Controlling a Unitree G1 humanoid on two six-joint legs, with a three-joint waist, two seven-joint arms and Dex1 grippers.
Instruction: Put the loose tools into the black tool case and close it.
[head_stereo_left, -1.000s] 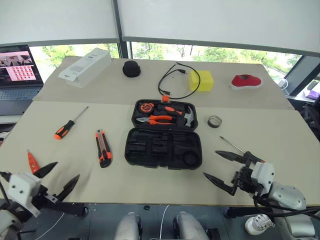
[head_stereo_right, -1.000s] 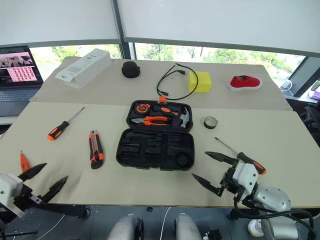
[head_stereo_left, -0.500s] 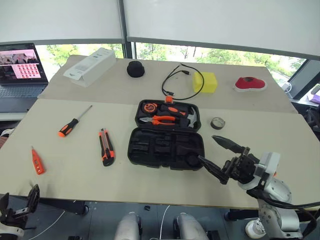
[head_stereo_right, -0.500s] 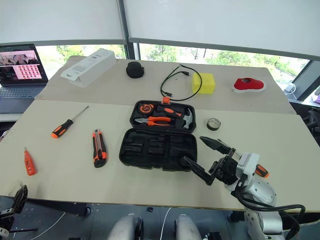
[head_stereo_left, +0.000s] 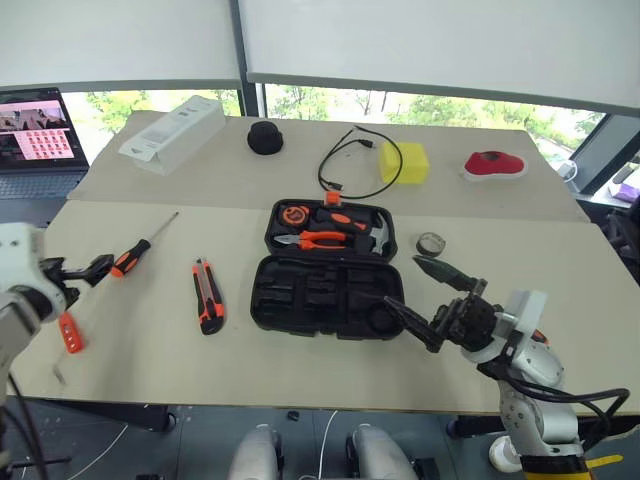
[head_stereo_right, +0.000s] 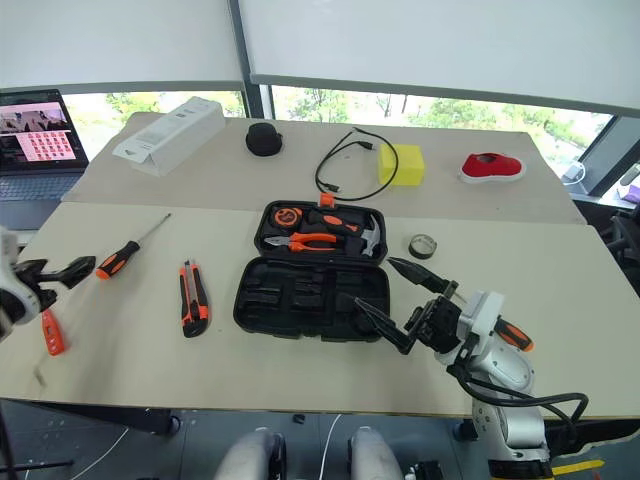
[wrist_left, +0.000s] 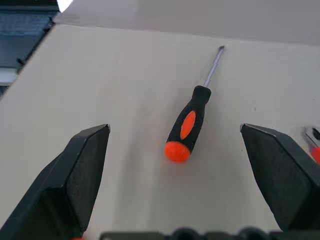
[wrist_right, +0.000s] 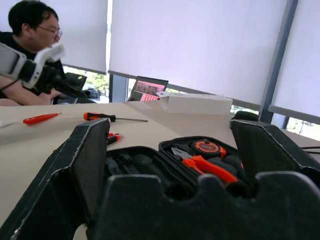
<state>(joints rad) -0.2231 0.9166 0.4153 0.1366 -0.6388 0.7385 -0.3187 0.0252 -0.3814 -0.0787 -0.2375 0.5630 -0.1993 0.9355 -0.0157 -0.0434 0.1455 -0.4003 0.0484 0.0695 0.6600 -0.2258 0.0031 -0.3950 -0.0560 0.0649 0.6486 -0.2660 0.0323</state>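
Black case (head_stereo_left: 327, 296), orange-black screwdriver (wrist_left: 189, 124)

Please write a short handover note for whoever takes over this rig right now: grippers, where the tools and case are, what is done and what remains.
Left gripper: open, empty, lined up on the left screwdriver.
Right gripper: open, empty, beside the case's right end.
Black tool case: open mid-table; tape measure, pliers and hammer sit in its far half.
Loose on the table: the utility knife left of the case, the tester screwdriver near the left edge, the second screwdriver behind the right gripper.
Done: nothing visibly packed by the robot.
Left: all four tools, then close the case.
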